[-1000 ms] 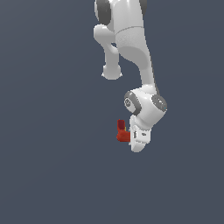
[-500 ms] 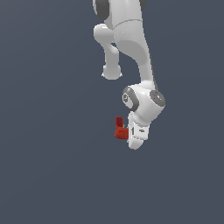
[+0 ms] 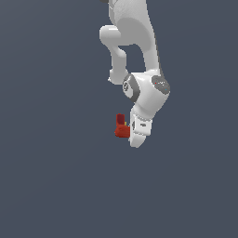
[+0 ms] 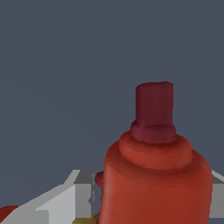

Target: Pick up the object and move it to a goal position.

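Small red-orange L-shaped object [image 4: 157, 183] with darker red stubby upright part being clamped between the fingers of the white robot gripper [image 3: 132, 135], object [image 3: 122, 128] being held against the gripper's side, plain grey-blue background [image 3: 51, 139] lying beyond

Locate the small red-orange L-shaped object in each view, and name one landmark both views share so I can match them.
Exterior view: the small red-orange L-shaped object sits just below centre, against the white robot gripper on the exterior view's left of it.
Wrist view: the object fills the near foreground, its darker red stub pointing away from the camera.
Shared landmark: the gripper's white body, touching the object in both views.
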Available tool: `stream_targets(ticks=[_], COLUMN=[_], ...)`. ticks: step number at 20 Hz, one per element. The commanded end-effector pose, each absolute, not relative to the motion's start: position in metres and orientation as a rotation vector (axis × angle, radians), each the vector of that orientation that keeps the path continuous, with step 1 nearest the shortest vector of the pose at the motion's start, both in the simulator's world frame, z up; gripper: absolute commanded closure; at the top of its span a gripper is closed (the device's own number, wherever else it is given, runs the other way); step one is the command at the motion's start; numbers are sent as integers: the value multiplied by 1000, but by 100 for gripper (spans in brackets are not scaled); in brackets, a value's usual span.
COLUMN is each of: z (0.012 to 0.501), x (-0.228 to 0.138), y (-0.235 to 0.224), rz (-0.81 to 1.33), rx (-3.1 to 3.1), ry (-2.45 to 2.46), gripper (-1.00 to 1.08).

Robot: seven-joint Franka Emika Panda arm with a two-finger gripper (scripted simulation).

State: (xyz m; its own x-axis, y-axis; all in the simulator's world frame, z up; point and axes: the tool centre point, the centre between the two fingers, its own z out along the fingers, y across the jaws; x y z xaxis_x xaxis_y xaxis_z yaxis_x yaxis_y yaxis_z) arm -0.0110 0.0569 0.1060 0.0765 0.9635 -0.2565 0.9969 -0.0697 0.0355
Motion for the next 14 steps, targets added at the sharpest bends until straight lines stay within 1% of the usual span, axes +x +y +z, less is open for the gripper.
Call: stream_targets(ticks=[1, 8, 14], z=[130, 181, 208], x=[-17, -34, -42], y=[45, 17, 2], rz=[-239, -239, -239], rx=[2145, 2146, 2146], ry=[1990, 1990, 1990], gripper=[108, 108, 108])
